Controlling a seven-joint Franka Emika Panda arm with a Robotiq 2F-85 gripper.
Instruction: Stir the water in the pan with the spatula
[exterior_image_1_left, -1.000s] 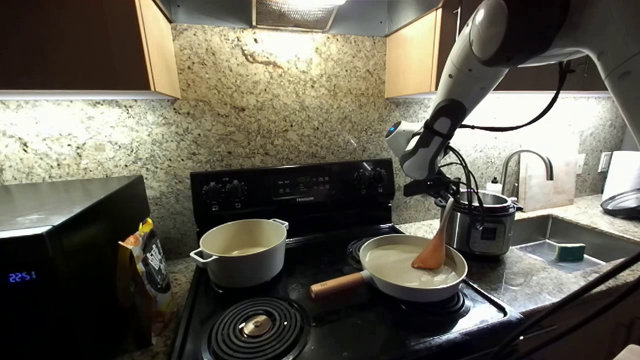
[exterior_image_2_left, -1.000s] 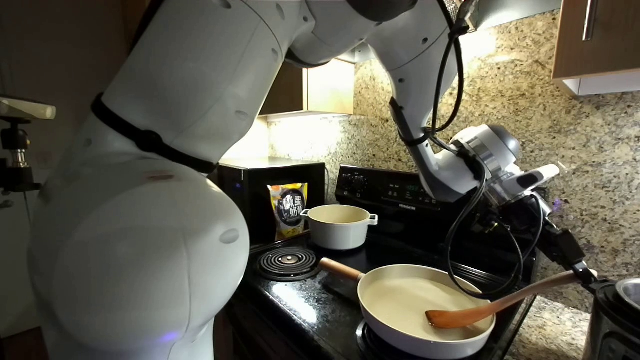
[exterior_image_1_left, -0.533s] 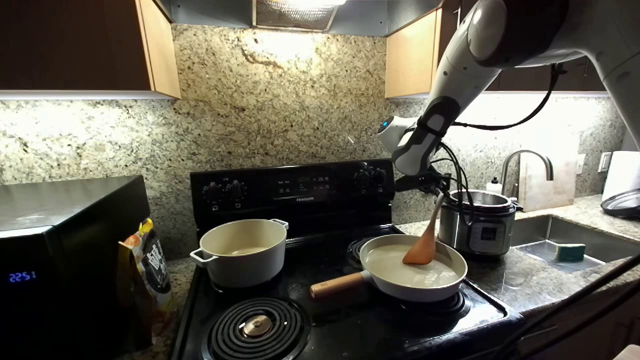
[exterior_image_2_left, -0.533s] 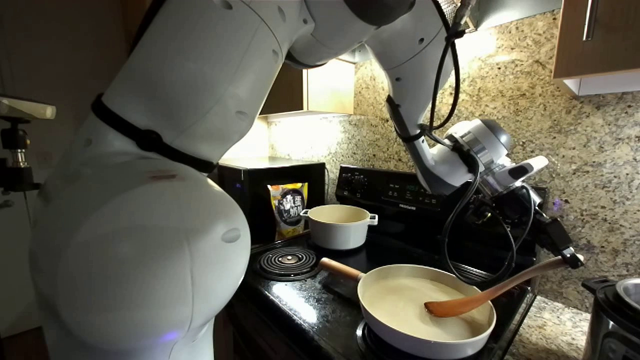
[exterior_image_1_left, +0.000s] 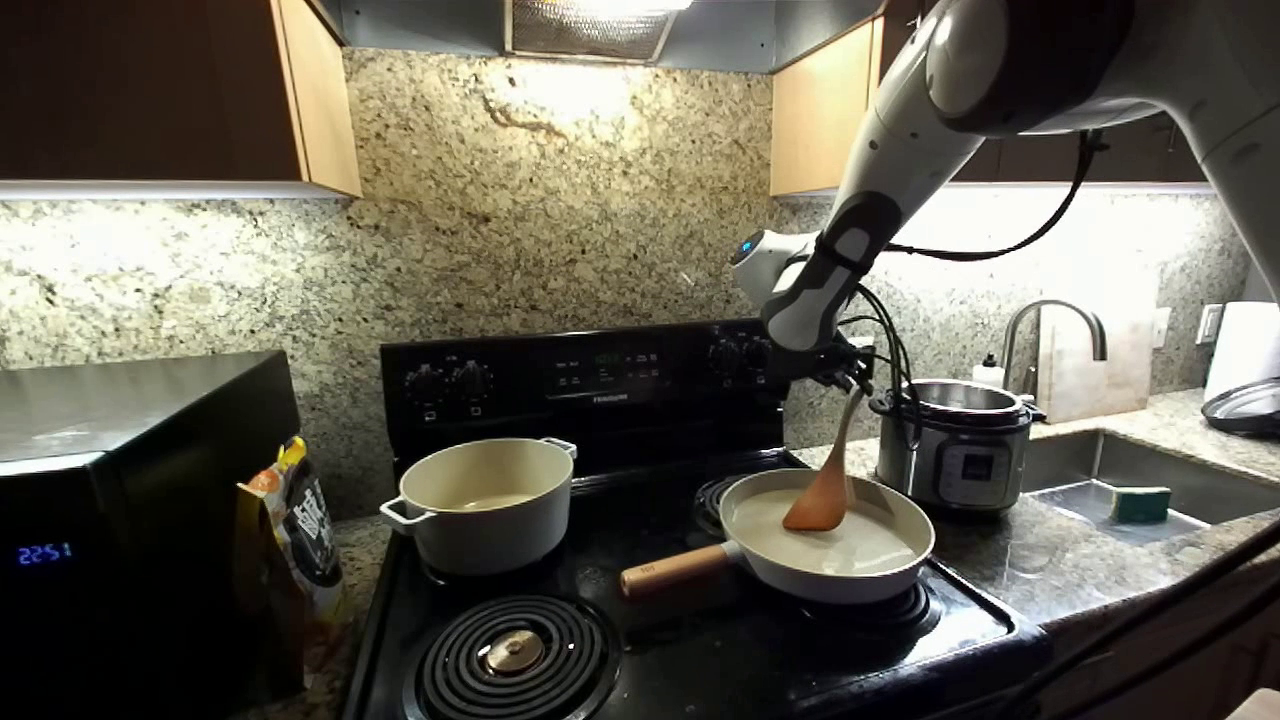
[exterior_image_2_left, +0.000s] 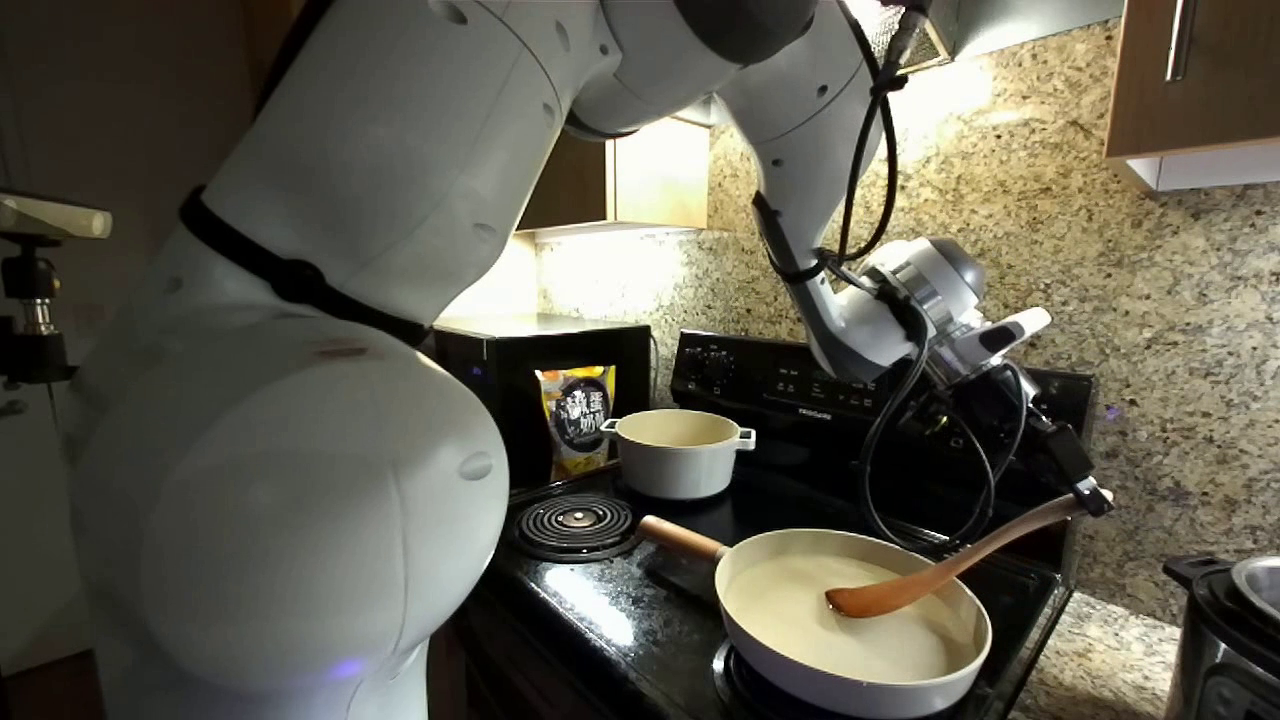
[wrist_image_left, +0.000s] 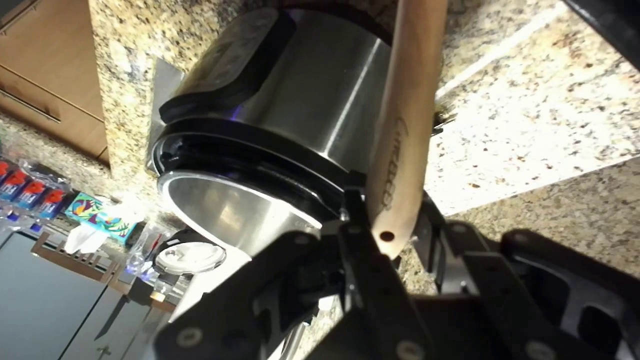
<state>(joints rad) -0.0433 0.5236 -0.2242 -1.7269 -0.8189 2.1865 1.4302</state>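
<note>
Gripper (wrist_image_left: 392, 205) and spatula (wrist_image_left: 412, 110) meet at the end of the spatula's wooden handle: the jaws are closed on it from both sides, the tip with its small hole showing between them in the wrist view. The blade falls outside that view, cut off at the top edge. In an exterior view the gripper (exterior_image_1_left: 855, 385) is a dark patch, its jaws too small to make out.

In both exterior views the spatula slants down over the rim of the pan (exterior_image_2_left: 780, 668), the blade inside with its lower edge reaching the water (exterior_image_2_left: 790, 610). Whether the handle touches the rim, or the blade the bottom, I cannot tell. The water is so pale against the cream inside that its edge is hard to follow. Most of the burner (exterior_image_1_left: 915, 607) under the pan is hidden.

On the same stove (exterior_image_1_left: 700, 660), well apart from the pan, stands a pot (exterior_image_1_left: 500, 545), only part of its floor visible. Near it a bag (exterior_image_2_left: 580, 420) stands in front of a microwave (exterior_image_2_left: 515, 400). A cooker (wrist_image_left: 320, 95) is partly covered by the spatula in the wrist view; in an exterior view the cooker (exterior_image_2_left: 1225, 640) is cut off by the edge. The arm (exterior_image_2_left: 300, 450) hides much of an exterior view.
</note>
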